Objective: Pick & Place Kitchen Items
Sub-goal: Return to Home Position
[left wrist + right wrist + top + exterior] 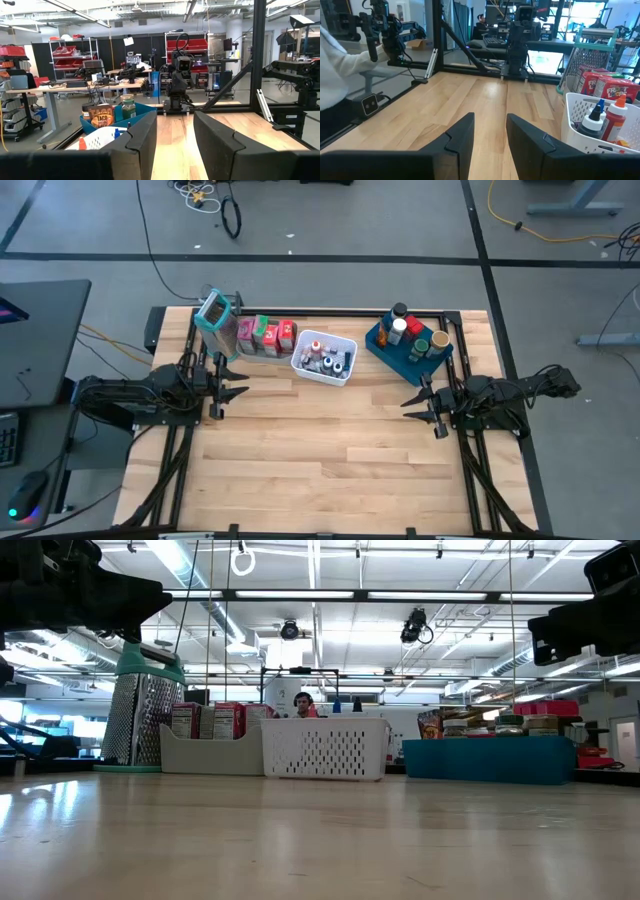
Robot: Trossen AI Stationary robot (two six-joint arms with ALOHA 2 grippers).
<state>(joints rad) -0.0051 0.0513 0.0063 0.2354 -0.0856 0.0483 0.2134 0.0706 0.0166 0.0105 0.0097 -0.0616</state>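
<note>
The kitchen items sit along the table's far side. Red and pink cartons point(265, 335) stand in a grey bin. Small bottles and tubes point(325, 360) lie in the white mesh basket point(343, 372). Jars, a can and a carton point(412, 333) stand on the blue tray point(390, 352). My left gripper point(236, 379) hovers at the table's left side, open, pointing right. My right gripper point(418, 406) hovers at the right side, open, pointing left. Both hold nothing.
A metal box grater with a teal handle point(216, 320) stands at the far left, beside the grey bin. Bare wooden tabletop point(320, 450) stretches between the grippers and toward the near edge. A person point(302, 704) sits in the room beyond the table.
</note>
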